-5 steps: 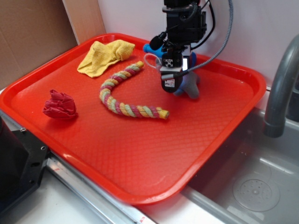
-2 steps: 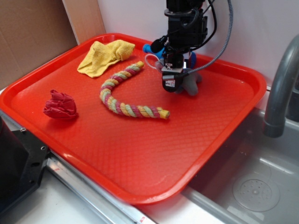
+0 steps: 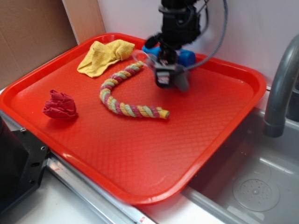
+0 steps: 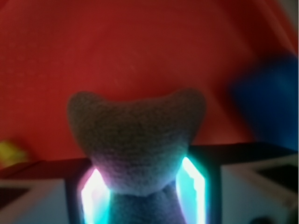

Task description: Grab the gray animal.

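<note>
The gray animal [image 3: 182,83] is a small gray plush, motion-blurred, hanging just above the red tray [image 3: 140,196] at its back. My gripper [image 3: 164,77] is shut on it from above. In the wrist view the gray animal [image 4: 135,135] fills the gap between the two glowing pads [image 4: 95,192], pinched at its narrow part, and its wide end pokes out past my gripper [image 4: 142,189]. Its head and ears are hidden.
A blue bottle [image 3: 187,57] lies right behind the gripper, and shows as a blue blur [image 4: 271,102] at the wrist view's right. A multicolour braided rope [image 3: 126,95] curves just left of the gripper. A yellow cloth [image 3: 105,55], a red cloth [image 3: 60,105], a faucet [image 3: 280,88].
The gripper has moved up and to the left with the gray animal in it. The blue bottle behind it now shows more. Everything else has stayed put.
</note>
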`<state>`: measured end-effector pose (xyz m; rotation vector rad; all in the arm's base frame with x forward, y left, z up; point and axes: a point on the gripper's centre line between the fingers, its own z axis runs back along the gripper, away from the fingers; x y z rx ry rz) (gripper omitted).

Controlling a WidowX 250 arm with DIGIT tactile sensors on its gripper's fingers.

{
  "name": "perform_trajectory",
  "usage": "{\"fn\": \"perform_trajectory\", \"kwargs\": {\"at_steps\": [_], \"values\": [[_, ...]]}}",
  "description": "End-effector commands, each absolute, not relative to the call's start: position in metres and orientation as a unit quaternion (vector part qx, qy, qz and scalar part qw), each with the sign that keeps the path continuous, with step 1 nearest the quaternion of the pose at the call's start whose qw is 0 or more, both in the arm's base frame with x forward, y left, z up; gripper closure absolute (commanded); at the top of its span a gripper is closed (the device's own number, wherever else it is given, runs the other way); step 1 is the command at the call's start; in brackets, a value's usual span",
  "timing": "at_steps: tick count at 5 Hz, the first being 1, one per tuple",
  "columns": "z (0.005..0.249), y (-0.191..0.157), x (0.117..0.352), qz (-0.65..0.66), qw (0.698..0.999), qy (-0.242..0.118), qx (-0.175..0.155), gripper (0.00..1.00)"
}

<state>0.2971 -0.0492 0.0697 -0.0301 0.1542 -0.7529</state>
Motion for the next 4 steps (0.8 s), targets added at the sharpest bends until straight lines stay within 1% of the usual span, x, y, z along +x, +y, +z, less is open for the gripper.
{"fn": "perform_trajectory", "kwargs": {"at_steps": [1, 2, 3, 4], "values": [[0.191, -0.039, 0.257, -0.136, 0.991, 0.011, -0.001, 1.00], [0.231, -0.029, 0.222, -0.066, 0.998, -0.010, -0.022, 1.00], [0.243, -0.024, 0.199, -0.026, 0.999, -0.046, -0.009, 1.00], [0.239, -0.025, 0.198, -0.033, 0.999, -0.032, -0.010, 1.00]]}}
